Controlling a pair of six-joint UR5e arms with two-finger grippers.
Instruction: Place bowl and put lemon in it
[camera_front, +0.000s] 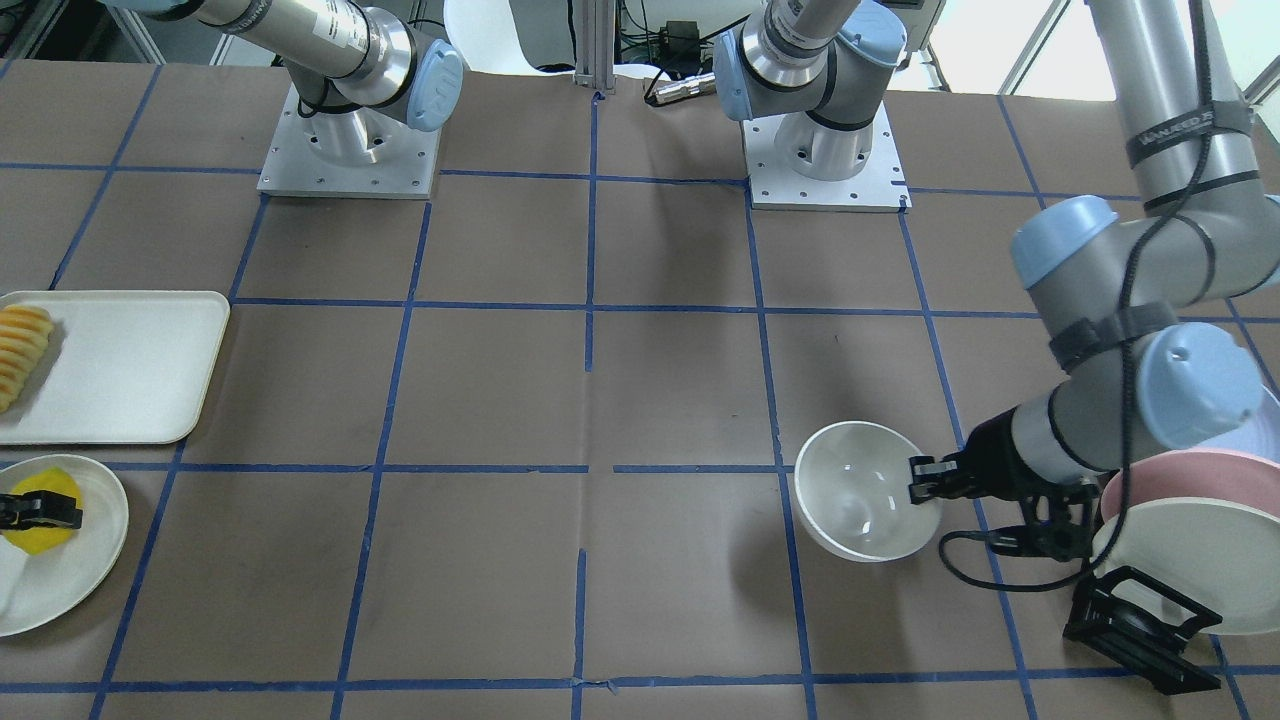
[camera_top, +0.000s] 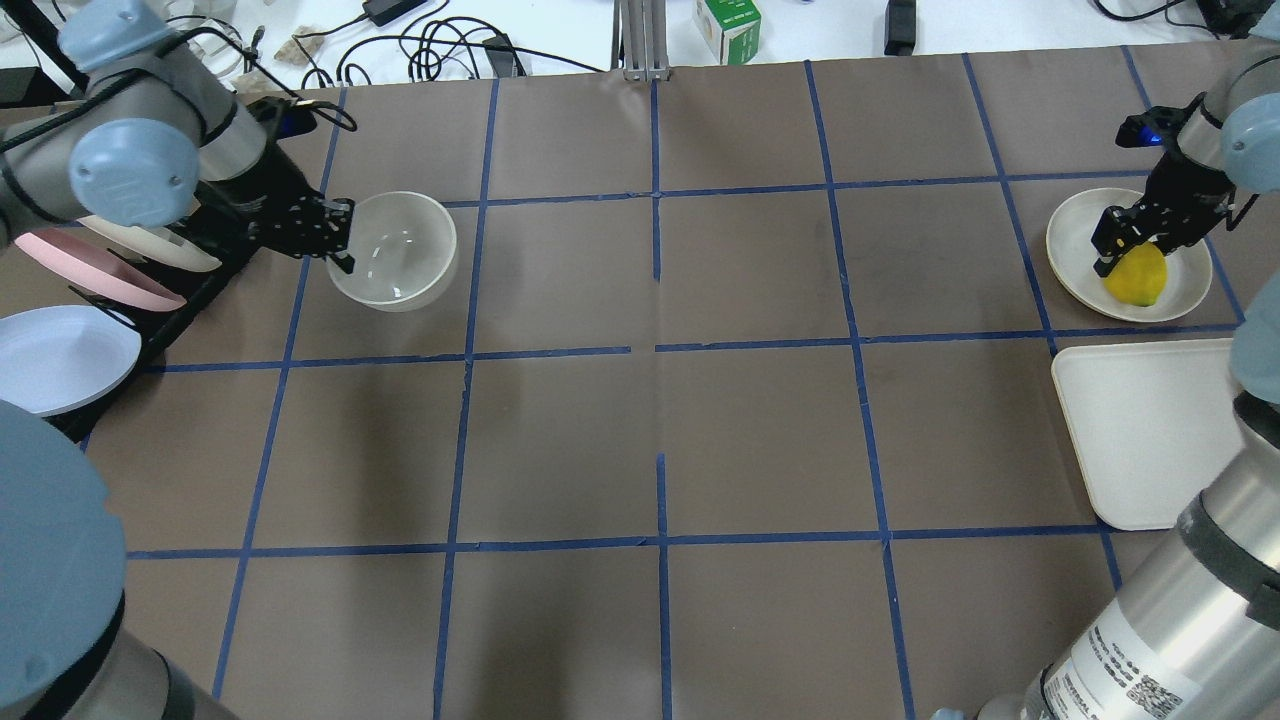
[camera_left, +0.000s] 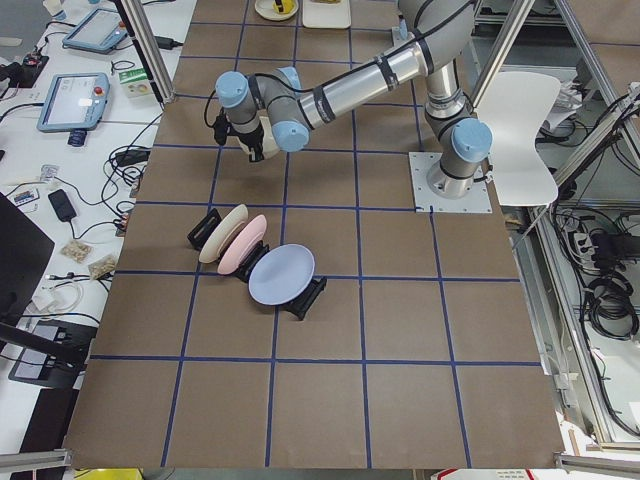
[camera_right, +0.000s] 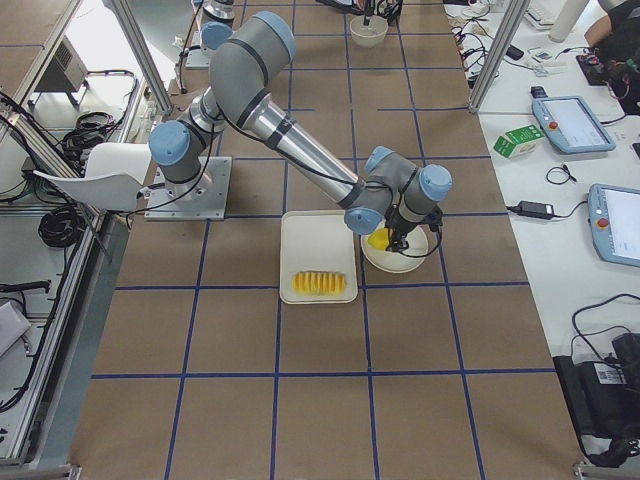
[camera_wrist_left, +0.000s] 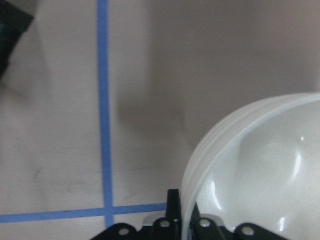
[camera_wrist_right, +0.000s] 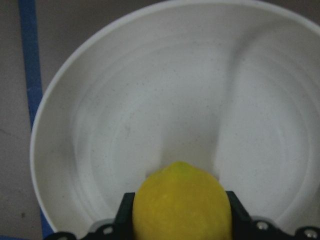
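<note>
The left arm (camera_left: 350, 85) is stretched out far to its own side with the wrist low, the left gripper (camera_top: 338, 240) clamped sideways on the rim of the bowl (camera_top: 400, 250), while the right arm (camera_right: 300, 150) reaches to the opposite side, the right gripper (camera_top: 1122, 258) pointing down, closing around the lemon (camera_top: 1140, 280)

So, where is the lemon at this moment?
In the overhead view the lemon is at far right, over the cream plate, between the fingers of the right gripper, just beyond the tray.

Bright even overhead light, soft shadows, small glare spots in the bowl (camera_front: 850, 500), wrist views slightly blurred.
</note>
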